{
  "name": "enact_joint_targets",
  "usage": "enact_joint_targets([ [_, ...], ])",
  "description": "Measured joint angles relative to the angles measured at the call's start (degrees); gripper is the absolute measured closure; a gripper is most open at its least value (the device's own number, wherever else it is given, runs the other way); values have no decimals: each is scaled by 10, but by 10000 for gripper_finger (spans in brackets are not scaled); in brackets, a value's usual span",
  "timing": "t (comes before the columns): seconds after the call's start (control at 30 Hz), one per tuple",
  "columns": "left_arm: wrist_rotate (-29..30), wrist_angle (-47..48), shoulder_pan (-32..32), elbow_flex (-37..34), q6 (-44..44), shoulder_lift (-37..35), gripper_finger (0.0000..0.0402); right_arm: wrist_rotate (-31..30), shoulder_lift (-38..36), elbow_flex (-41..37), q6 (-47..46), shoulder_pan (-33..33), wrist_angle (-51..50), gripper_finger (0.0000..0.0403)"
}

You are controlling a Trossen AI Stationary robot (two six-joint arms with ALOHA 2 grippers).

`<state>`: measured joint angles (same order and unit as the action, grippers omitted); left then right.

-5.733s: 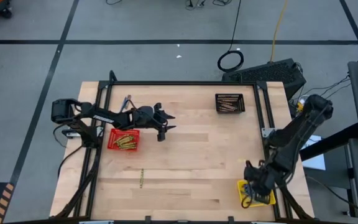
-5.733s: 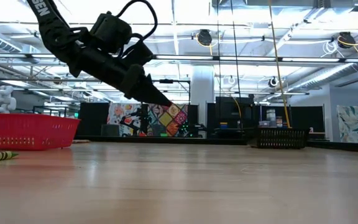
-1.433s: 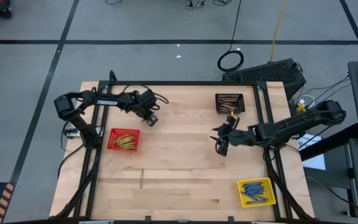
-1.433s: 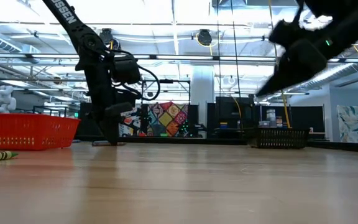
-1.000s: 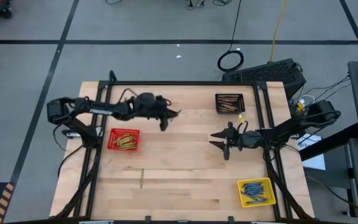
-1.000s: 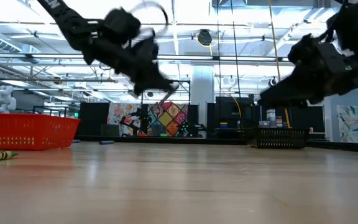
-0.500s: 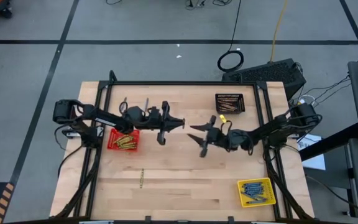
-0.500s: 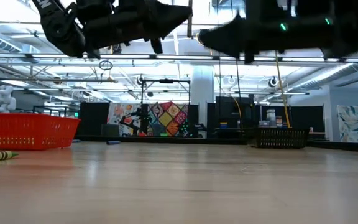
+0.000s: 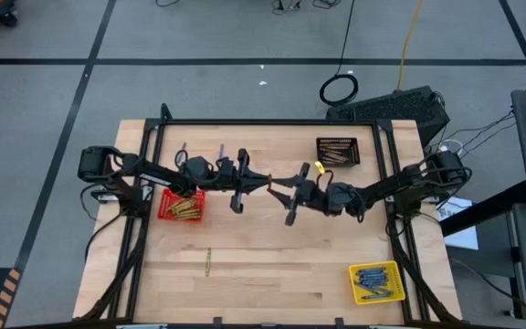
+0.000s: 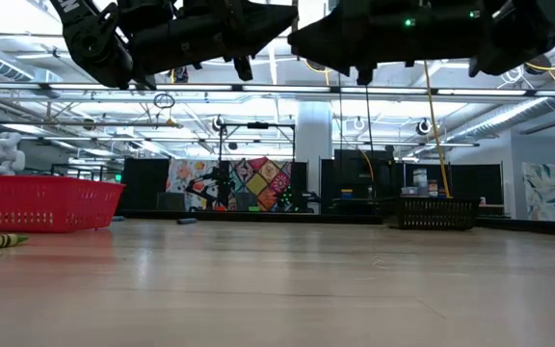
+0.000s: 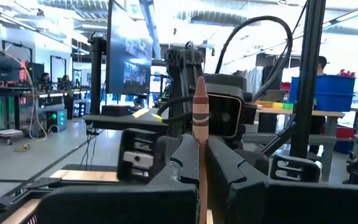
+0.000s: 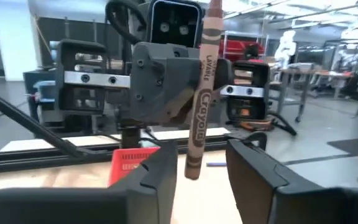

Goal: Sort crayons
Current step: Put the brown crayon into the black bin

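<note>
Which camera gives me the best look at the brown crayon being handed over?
Right wrist view: the brown crayon shows whole, label readable, held by the left end effector. The left wrist view shows its tip end; the high view a sliver between end effectors; the low view none.

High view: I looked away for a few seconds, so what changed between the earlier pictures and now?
The right gripper left the yellow basket and swung to mid-table. The left gripper rose and is now shut on a brown crayon, with the right gripper open on either side of it. The red basket, black basket and loose crayon stayed put.
</note>
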<state>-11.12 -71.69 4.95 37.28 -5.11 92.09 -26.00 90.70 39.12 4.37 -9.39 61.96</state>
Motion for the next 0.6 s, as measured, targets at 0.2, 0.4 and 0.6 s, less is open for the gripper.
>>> enact_joint_targets([
  [0.2, -2, 0, -1, 0, 0, 0, 400, 53, 0, 11, -4, 11, -14, 311],
  [0.4, -3, 3, 0, 0, 0, 0, 400, 50, 0, 11, 9, 11, -20, 368],
  [0.6, 0, 110, 16, 0, 58, -22, 334, -40, -56, 11, -6, 6, -196, 394],
])
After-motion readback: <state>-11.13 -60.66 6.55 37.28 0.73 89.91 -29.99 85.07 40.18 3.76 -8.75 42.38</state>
